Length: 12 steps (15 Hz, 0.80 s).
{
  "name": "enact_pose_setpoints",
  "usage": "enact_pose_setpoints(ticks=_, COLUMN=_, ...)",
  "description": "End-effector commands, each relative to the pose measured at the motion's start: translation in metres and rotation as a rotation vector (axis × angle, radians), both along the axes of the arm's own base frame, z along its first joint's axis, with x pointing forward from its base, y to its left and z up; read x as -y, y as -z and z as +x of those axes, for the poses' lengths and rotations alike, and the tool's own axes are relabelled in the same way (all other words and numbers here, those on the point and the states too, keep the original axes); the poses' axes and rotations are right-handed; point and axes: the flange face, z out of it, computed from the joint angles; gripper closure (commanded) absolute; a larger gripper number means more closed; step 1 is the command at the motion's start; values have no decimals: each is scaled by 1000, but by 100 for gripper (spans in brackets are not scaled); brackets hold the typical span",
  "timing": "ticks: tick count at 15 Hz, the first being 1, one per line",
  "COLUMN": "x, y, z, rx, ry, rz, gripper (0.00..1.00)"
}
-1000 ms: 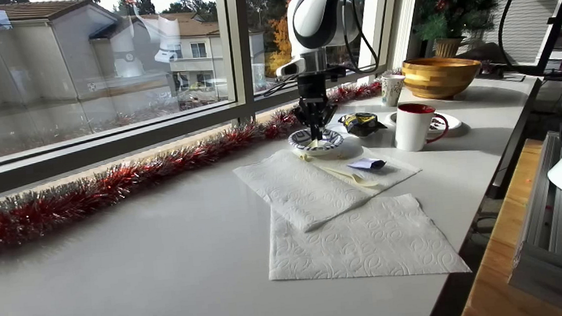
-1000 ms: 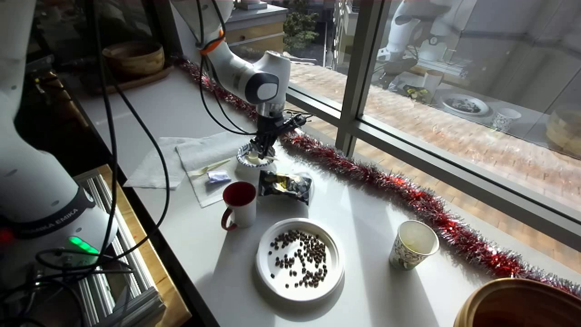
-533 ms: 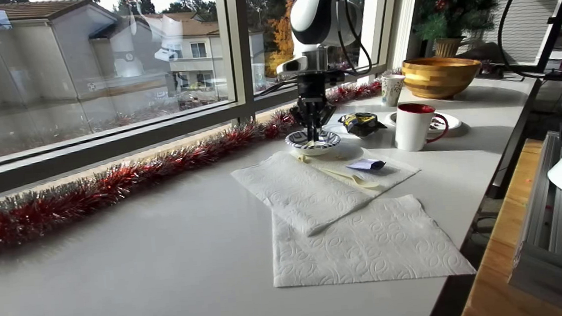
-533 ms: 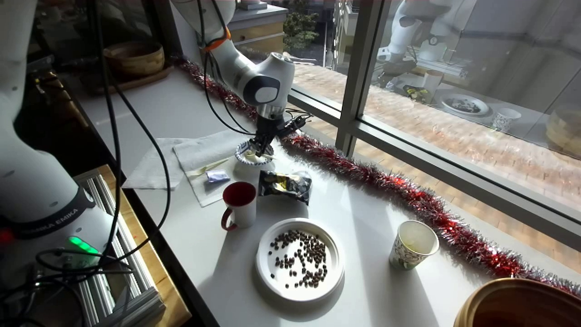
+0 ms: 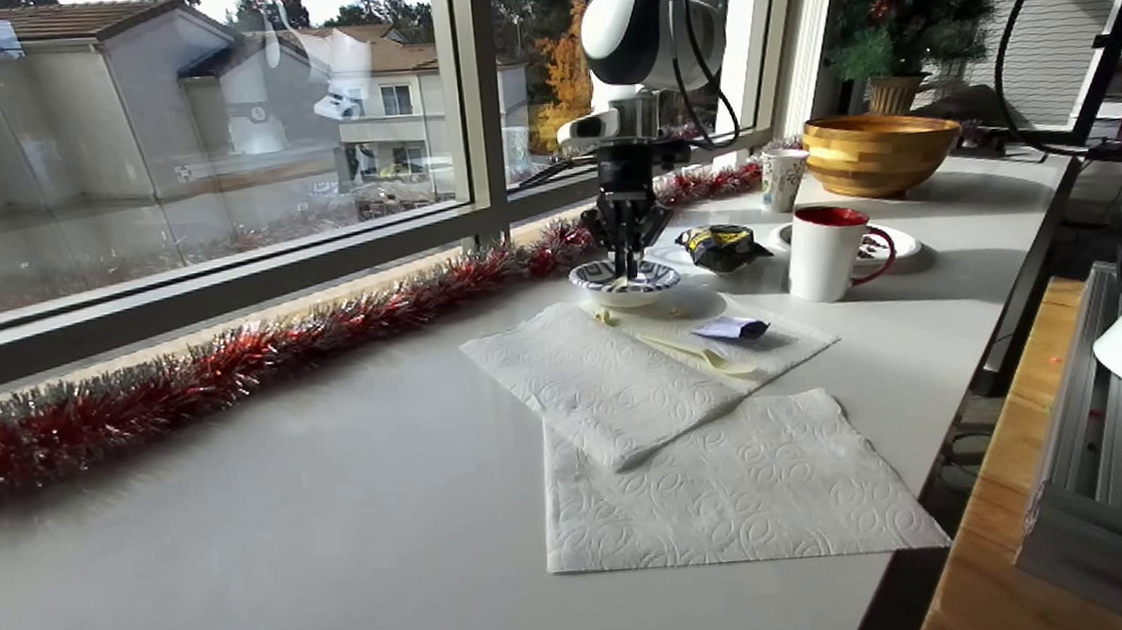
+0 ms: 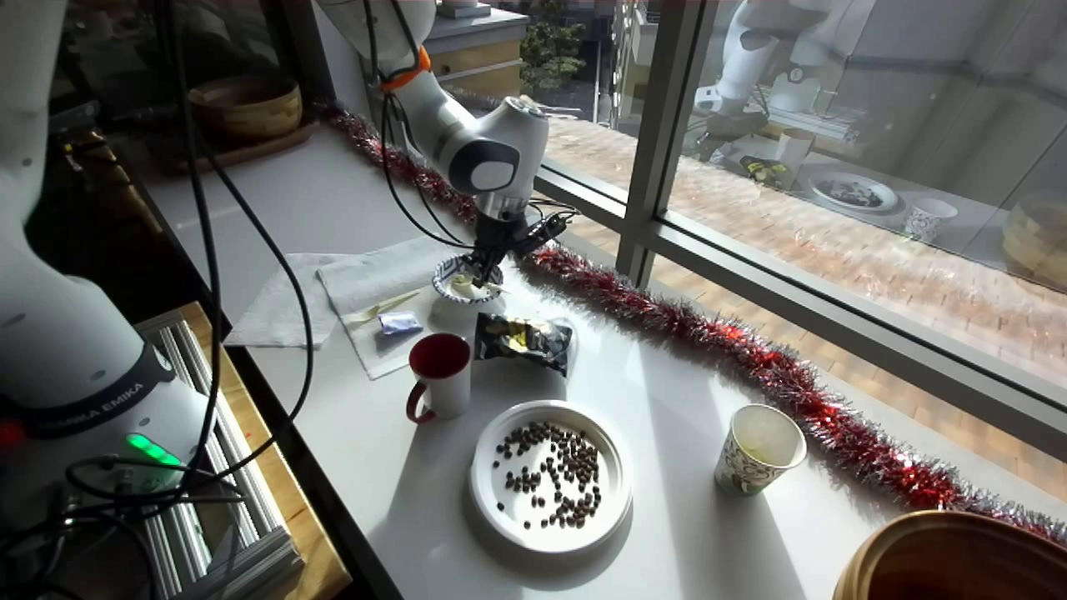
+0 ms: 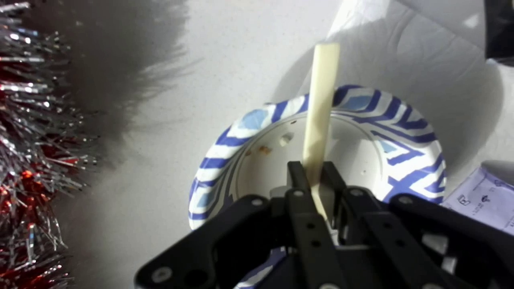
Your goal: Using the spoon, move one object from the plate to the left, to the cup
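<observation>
Gripper (image 7: 313,172) pinches pale spoon (image 7: 319,116) over patterned dish (image 7: 417,172); load on spoon unclear. In wrist view, long axis runs near to far, handle end past far rim. In exterior view, dish sits under gripper, mug (image 5: 815,265) well right; carry likely rightward.

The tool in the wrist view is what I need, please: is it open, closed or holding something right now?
Tool: closed, holding what looks like the pale spoon.

Gap between black packet (image 6: 525,343) and lilac wrapper (image 6: 400,323), mug (image 6: 450,392) near both, bare tabletop (image 5: 288,537) along tinsel (image 5: 225,371)
</observation>
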Motion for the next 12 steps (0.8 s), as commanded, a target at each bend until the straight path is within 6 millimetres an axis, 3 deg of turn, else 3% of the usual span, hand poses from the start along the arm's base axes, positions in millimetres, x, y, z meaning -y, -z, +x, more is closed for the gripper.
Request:
enact_pose_setpoints(ticks=1, x=7, y=-13, z=-4, rx=-6, ry=7, rz=-21, gripper=97)
enact_pose_setpoints(ticks=7, x=18, y=-42, z=-9, rx=-23, ry=-7, rz=-6, gripper=97)
enact_pose_setpoints(ticks=12, x=53, y=-75, z=-38, rx=-121, ry=-106, rz=21, gripper=97)
